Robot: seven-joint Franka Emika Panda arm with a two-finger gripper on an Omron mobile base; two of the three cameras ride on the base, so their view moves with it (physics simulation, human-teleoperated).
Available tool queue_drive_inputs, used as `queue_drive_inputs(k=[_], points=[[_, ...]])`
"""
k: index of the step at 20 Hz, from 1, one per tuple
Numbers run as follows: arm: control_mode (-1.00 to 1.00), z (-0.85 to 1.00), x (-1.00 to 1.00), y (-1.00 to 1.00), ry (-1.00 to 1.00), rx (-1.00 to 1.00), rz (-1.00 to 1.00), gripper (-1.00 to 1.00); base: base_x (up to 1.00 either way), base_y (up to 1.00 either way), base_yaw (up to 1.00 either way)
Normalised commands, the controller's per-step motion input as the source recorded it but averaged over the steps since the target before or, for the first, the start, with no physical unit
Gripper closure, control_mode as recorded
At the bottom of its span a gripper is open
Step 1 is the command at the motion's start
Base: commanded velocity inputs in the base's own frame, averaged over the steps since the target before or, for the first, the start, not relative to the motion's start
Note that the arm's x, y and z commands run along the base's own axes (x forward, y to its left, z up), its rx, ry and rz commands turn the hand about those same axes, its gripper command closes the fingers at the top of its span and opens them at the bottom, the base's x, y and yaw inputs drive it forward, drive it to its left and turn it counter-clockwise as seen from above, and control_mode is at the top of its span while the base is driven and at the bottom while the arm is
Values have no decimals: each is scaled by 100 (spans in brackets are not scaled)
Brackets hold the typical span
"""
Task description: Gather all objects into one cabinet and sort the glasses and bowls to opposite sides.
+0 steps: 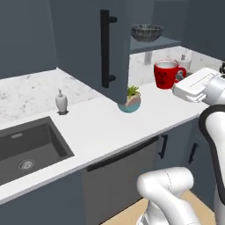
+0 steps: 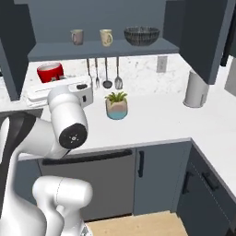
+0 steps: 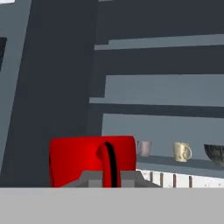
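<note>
The claw [image 3: 111,177] is clamped on the handle of the glossy red mug [image 1: 166,74], lifted above the table [image 1: 110,127]; rigid, slick and breakable, it's best held there.

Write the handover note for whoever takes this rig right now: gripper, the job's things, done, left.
Gripper: shut on the red mug by its handle, held above the counter, left of and below the cabinet shelf.
On the shelf of the open cabinet: grey-brown mug and cream mug toward the left, dark bowl at the right.
Done: three things are in.
Left: set the red mug by the other mugs, away from the bowl.
</note>
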Motion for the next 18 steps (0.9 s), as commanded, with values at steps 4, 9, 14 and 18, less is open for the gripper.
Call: queue_drive_inputs(k=[4, 9, 14, 18], points=[[100, 0, 0, 0, 0, 0, 0, 100, 45, -35, 27], [100, 0, 0, 0, 0, 0, 0, 100, 21, -45, 32], [100, 0, 0, 0, 0, 0, 0, 100, 64, -33, 27], [100, 0, 0, 0, 0, 0, 0, 100, 46, -37, 16]])
